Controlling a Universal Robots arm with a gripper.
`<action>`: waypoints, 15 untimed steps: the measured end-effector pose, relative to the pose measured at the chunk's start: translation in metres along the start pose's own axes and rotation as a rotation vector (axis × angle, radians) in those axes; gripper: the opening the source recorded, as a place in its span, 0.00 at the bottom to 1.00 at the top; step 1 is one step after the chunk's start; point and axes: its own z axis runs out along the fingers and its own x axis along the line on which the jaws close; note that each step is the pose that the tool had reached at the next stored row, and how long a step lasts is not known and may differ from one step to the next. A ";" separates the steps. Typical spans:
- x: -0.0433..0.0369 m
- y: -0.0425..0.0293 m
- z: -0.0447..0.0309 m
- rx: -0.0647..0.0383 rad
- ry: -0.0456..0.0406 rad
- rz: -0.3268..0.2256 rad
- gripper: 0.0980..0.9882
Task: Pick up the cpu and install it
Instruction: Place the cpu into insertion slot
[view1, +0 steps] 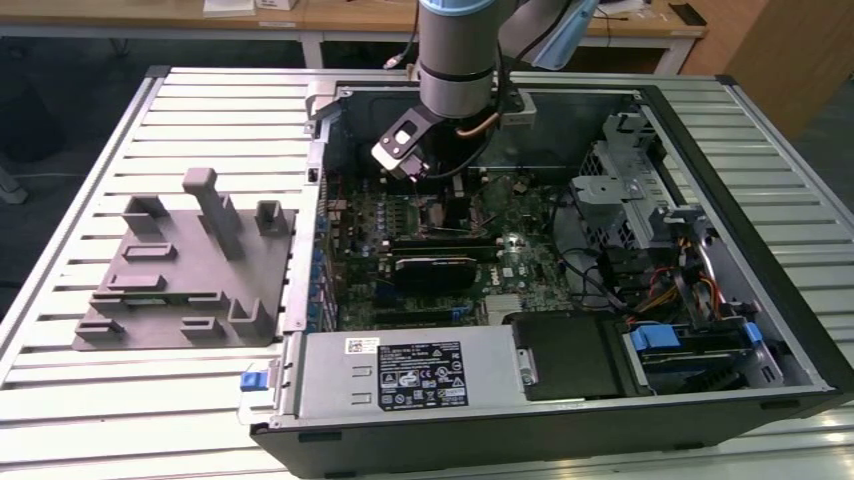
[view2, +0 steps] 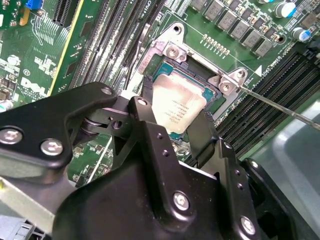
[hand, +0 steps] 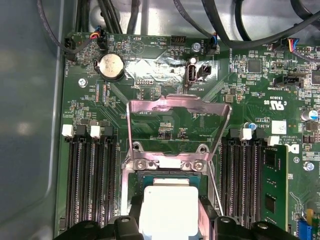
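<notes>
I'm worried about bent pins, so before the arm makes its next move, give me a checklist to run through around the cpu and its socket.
1. Claw closed on two opposite edges of the cpu: ok.
2. Load plate swung up, off the socket opening: ok.
3. Cpu within the opening of the socket frame, edges roughly parallel to it, in both wrist views: ok.
4. Cpu lying flat and fully seated: cannot tell.
5. Cpu's corner mark matching the socket's: cannot tell.
</notes>
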 end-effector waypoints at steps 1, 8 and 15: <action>0.0000 0.0000 -0.0004 0.000 0.0020 0.000 0.48; -0.0003 0.0003 0.0003 0.000 0.0074 0.001 0.48; -0.0002 0.0009 0.0023 0.000 0.0102 0.002 0.48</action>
